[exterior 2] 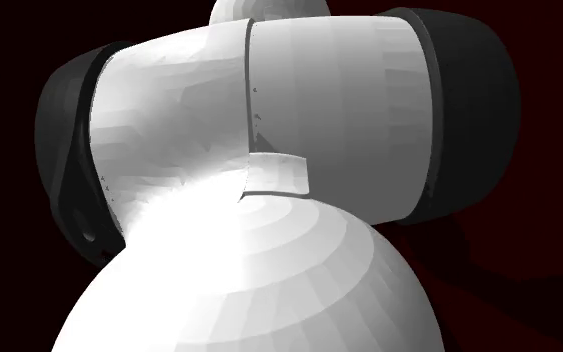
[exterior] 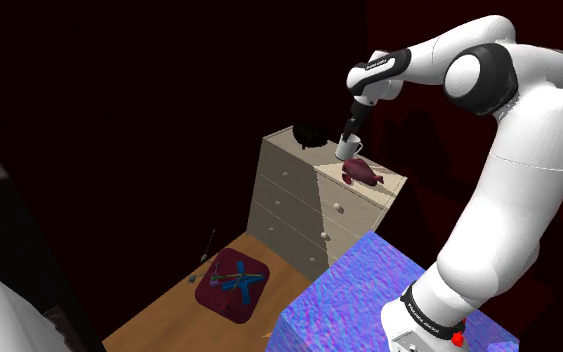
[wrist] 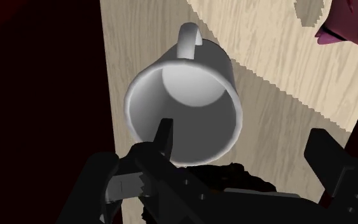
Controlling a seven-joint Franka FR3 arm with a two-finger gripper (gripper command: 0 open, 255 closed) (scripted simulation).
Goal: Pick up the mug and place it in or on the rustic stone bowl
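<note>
Dark red-black backdrop; wood floor (exterior: 164, 318) at the shoulder view's lower left, w/ a maroon cushion (exterior: 232, 283) on it. Next comes a pale wooden dresser (exterior: 289, 205) w/ drawers on one face. On its top, L to R: a dark bowl (exterior: 309, 135) at the far left corner; a white mug (exterior: 348, 149) near the middle of the top, just beside the bowl; a maroon fish-like toy (exterior: 363, 173) by the front edge. A white arm (exterior: 489, 90) reaches in from the right, above a blue-purple stand (exterior: 359, 290), w/ its black gripper (exterior: 349, 134) right over the mug.

Wrist view: the mug's mouth opens toward the gripper, handle on the side away from it. Its fingers (wrist: 163, 137) are spread apart and clamp nothing. One tip overlaps the mug's mouth; the other stands clear outside, so one wall of the mug sits btwn them w/ a gap. The mug rests on the dresser top. It isn't in the bowl yet.

Judgement: the next move turns on closing across that wall, then carrying the mug toward the far left corner. A rim pinch may let the mug swing.
</note>
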